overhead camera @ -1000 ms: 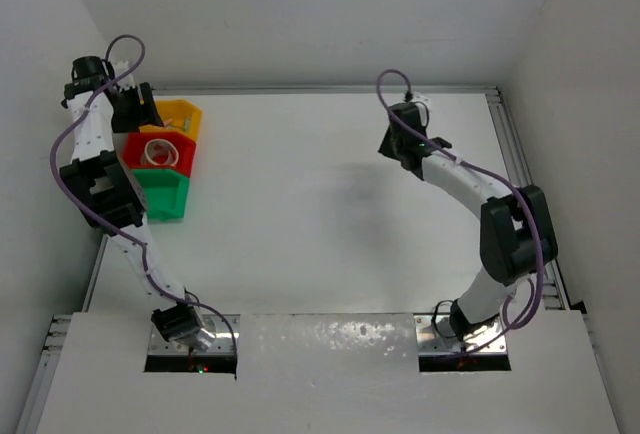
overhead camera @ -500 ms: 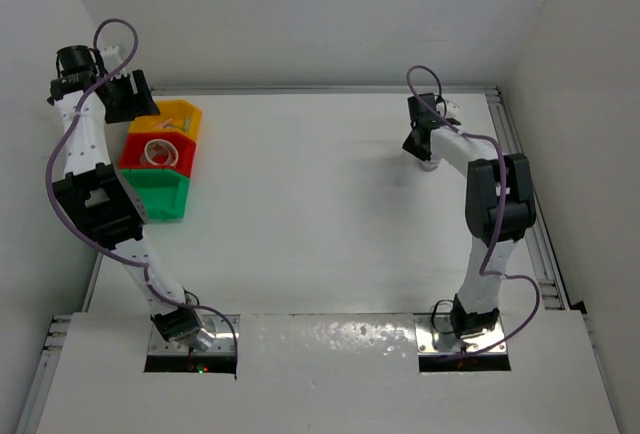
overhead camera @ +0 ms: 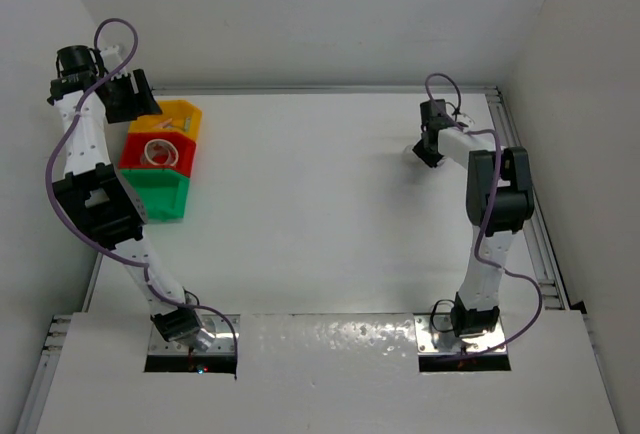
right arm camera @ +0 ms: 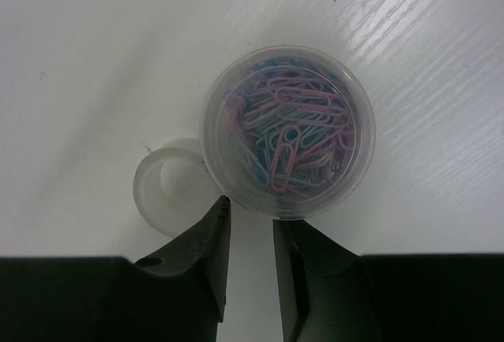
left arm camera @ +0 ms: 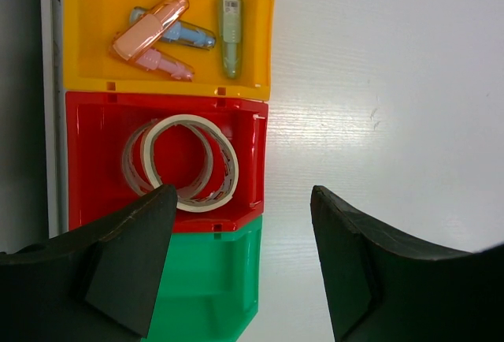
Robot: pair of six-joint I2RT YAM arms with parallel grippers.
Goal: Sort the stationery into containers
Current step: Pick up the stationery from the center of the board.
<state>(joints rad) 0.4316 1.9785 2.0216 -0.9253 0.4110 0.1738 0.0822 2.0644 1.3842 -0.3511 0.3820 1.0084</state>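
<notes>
In the left wrist view, the yellow bin [left arm camera: 94, 42] holds orange [left arm camera: 150, 27], blue [left arm camera: 189, 36], pink [left arm camera: 161, 62] and green [left arm camera: 230, 35] capsule pieces. The red bin [left arm camera: 94, 121] holds tape rings [left arm camera: 189, 202]. The green bin [left arm camera: 205, 295] looks empty. My left gripper [left arm camera: 242, 200] hangs wide open and empty above the bins [overhead camera: 170, 159]. In the right wrist view, a clear round tub of coloured paper clips [right arm camera: 287, 129] stands against a small whitish tape ring [right arm camera: 150, 192]. My right gripper [right arm camera: 250, 210] is just short of the tub, its jaws a narrow gap apart with nothing between them.
The bins stand at the table's far left edge, beside a metal rail [left arm camera: 49, 121]. My right gripper [overhead camera: 428, 149] is at the far right of the table, near the right rail [overhead camera: 515, 154]. White walls close in the back and sides.
My right gripper has swung right towards the far right corner, its arm folding more upright. My left wrist rose slightly a second ago and has held still since.
</notes>
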